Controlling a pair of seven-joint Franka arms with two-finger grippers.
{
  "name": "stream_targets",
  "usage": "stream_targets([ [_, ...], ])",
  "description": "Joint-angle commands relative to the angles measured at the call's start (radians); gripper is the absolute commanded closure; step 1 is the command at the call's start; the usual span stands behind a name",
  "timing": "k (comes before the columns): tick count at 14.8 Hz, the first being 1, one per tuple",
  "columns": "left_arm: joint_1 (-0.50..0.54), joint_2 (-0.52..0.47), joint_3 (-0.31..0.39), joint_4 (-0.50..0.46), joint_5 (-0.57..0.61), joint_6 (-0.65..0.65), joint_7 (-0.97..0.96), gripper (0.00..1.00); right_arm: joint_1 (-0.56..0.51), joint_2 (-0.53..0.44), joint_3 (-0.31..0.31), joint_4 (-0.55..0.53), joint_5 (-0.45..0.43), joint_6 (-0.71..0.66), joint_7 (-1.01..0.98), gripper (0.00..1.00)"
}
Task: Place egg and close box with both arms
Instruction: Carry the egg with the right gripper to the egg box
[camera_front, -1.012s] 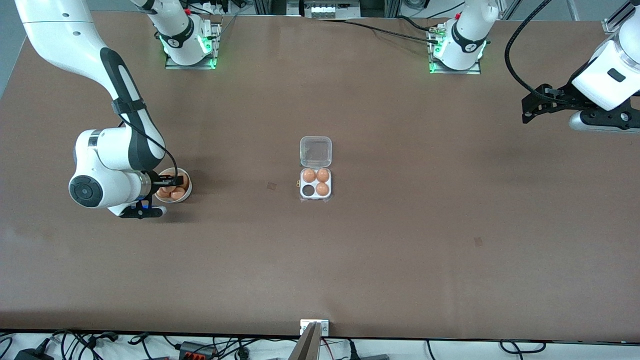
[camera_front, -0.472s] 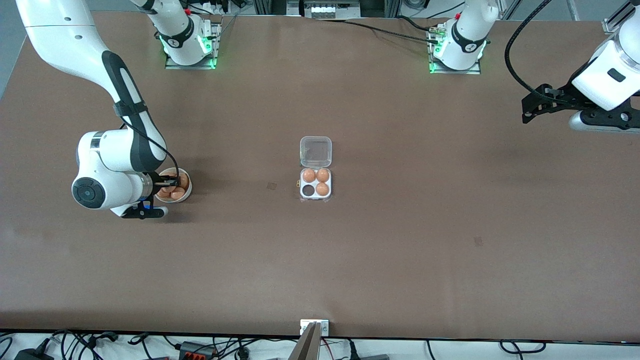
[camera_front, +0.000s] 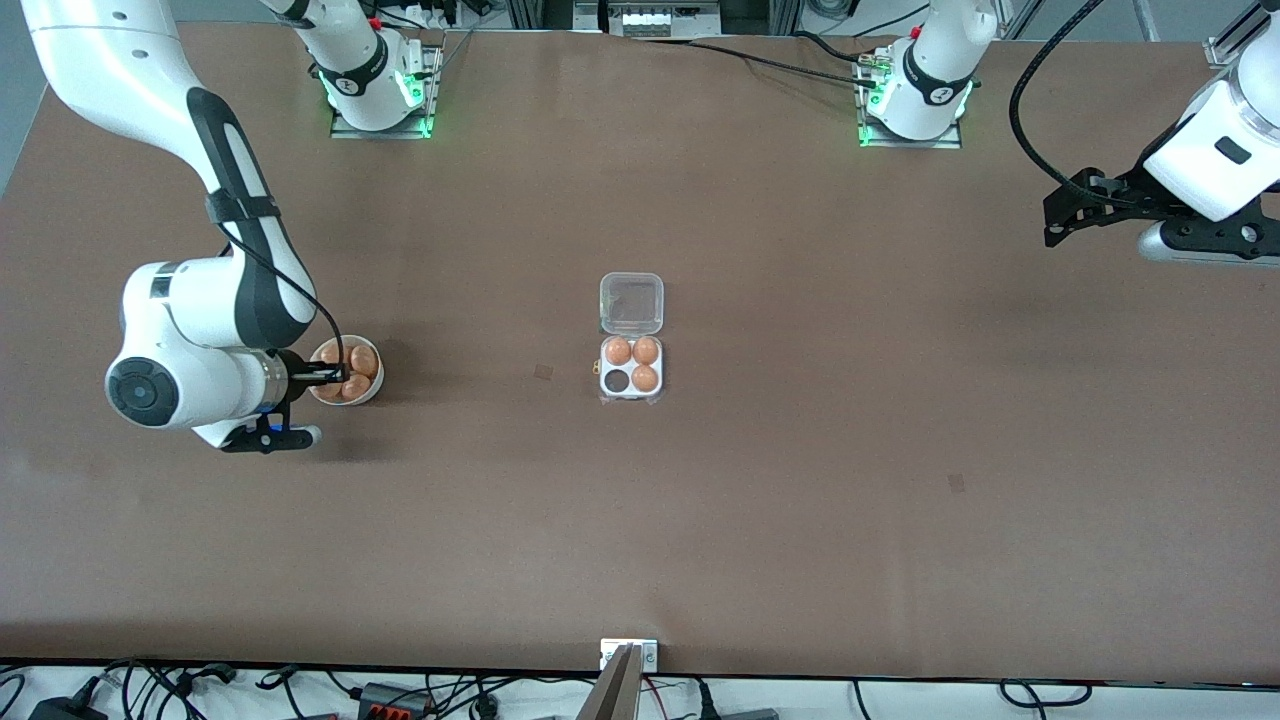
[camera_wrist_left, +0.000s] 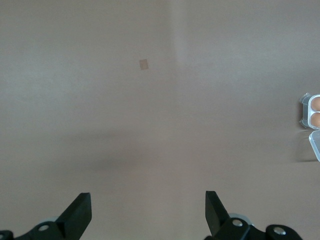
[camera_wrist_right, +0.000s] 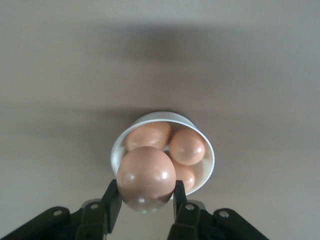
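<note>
One egg (camera_wrist_right: 146, 177) is clamped between the fingers of the right gripper (camera_wrist_right: 145, 200), directly above the bowl (camera_wrist_right: 206, 170); the lower ends of both fingers run out of the right wrist view. In the front view this egg is hard to make out, because the right gripper (camera_front: 335, 375) and the wrist of the right arm (camera_front: 190, 345) lie across the bowl (camera_front: 372, 391).

Four further eggs rest in the bowl; the held egg covers part of them in the right wrist view. The bowl stands toward the right arm's end of the table (camera_front: 800, 500).

The box (camera_front: 631, 366) stands at mid-table, well apart from the bowl. Its lid (camera_front: 631, 303) lies open and flat, hinged on the side farther from the front camera. Three cells hold eggs. The fourth cell (camera_front: 616, 381), in the row nearer the camera and on the side toward the right arm, shows dark and open. In the left wrist view only an edge of the box (camera_wrist_left: 312, 111) shows, with two eggs cut off by the frame.

The left arm (camera_front: 1215, 150) waits above its own end of the table. The left gripper (camera_wrist_left: 147, 212) has its fingers wide apart, holding nothing; only the fingertips show in the left wrist view. In the front view the left gripper (camera_front: 1060, 215) is seen side-on.
</note>
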Motion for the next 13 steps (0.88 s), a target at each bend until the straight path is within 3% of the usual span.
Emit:
stream_targets([
  [1,0.007,0.014,-0.002,0.033,-0.013,-0.021,0.014,0.00,0.015,-0.004,0.092,0.114,0.018,-0.058,-0.002,0.96],
  [3,0.007,0.014,-0.001,0.031,-0.013,-0.021,0.014,0.00,0.046,0.014,0.168,0.135,0.014,-0.036,0.010,0.97],
  [10,0.007,0.014,-0.002,0.033,-0.013,-0.021,0.014,0.00,0.280,0.060,0.171,0.137,0.015,0.184,0.033,0.98],
  [13,0.007,0.016,-0.002,0.031,-0.013,-0.021,0.014,0.00,0.366,0.103,0.170,0.135,0.010,0.318,0.154,0.98],
])
